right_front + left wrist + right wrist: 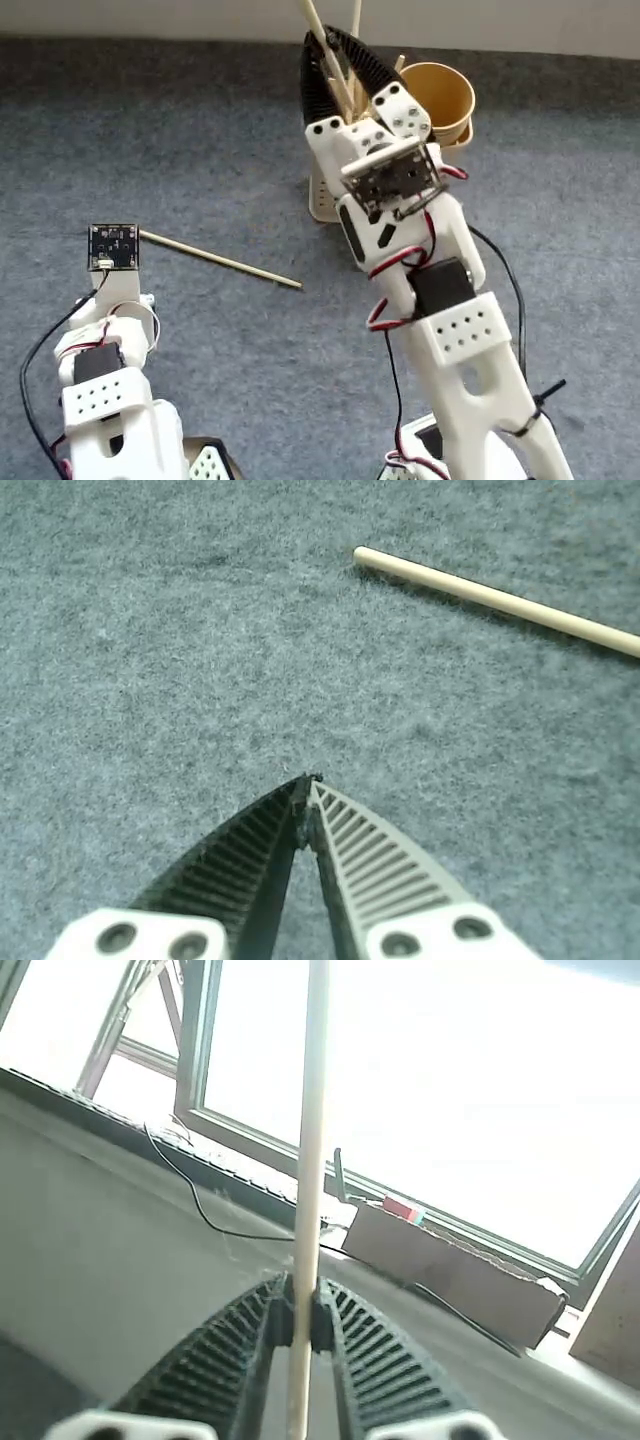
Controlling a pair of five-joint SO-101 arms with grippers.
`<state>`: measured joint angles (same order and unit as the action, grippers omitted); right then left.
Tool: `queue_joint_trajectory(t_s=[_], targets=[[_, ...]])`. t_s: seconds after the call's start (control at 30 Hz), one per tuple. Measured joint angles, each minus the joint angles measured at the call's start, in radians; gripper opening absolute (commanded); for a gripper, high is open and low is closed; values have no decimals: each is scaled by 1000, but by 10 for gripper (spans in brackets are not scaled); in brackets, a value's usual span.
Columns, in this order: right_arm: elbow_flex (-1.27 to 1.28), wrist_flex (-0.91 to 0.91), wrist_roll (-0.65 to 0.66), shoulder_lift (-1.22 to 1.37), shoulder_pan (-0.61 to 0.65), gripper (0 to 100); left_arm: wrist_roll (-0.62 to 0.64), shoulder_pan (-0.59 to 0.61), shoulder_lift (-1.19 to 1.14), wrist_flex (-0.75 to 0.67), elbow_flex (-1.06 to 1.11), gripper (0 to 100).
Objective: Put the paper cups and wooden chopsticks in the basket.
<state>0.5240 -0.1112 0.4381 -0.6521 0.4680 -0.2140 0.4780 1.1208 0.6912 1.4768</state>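
My right gripper (322,45) is raised over the cream basket (322,202) and is shut on a wooden chopstick (330,60) that points steeply upward. In the right wrist view the same chopstick (312,1140) runs up between the closed fingers (300,1295). A tan paper cup (440,95) sits just beyond that arm, at the basket's far side. Another chopstick (218,259) lies flat on the grey carpet. My left arm stands near its end; its gripper (306,782) is shut and empty, hovering over the carpet short of the chopstick's tip (490,598).
Another thin stick (355,15) pokes up behind the right gripper. The right arm hides most of the basket. Grey carpet (180,130) stretches to the left and front. A pale wall edge runs along the back.
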Motion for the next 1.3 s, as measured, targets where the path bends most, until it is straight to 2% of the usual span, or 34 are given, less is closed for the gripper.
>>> queue_joint_trajectory(t_s=[0.1,0.33,0.43,0.73,0.93,1.3], targets=[[0,-71,-8,100,-26,4,0,0,0,0,0,8],[0,-107,-264,247,-124,4,0,0,0,0,6,8],[0,-132,-301,298,-164,4,0,0,0,0,6,8],[0,-141,-308,425,-180,12,0,0,0,0,6,8],[-2,-126,-308,448,-178,150,0,0,0,0,6,8],[0,17,-310,331,-181,152,0,0,0,0,6,8]])
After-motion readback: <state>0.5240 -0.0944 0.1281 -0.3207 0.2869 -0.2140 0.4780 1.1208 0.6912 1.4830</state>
